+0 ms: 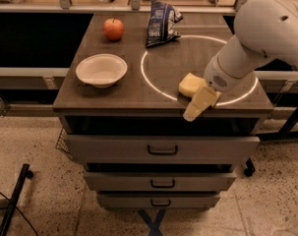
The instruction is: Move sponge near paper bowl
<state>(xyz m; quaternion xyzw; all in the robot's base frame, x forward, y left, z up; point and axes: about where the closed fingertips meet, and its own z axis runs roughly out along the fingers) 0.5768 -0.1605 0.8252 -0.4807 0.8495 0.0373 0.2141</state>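
Note:
The pale yellow sponge (189, 84) lies on the wooden table top, on the front arc of a white circle marked there. My gripper (199, 104) hangs at the sponge's front right side, over the table's front edge, and covers part of the sponge. The white paper bowl (101, 69) sits upright at the front left of the table, well to the left of the sponge. My white arm (252, 43) reaches in from the right.
A red apple (113, 28) sits at the back left, behind the bowl. A blue snack bag (162, 16) lies at the back centre. The table (134, 95) has drawers below its front edge. A counter runs behind it.

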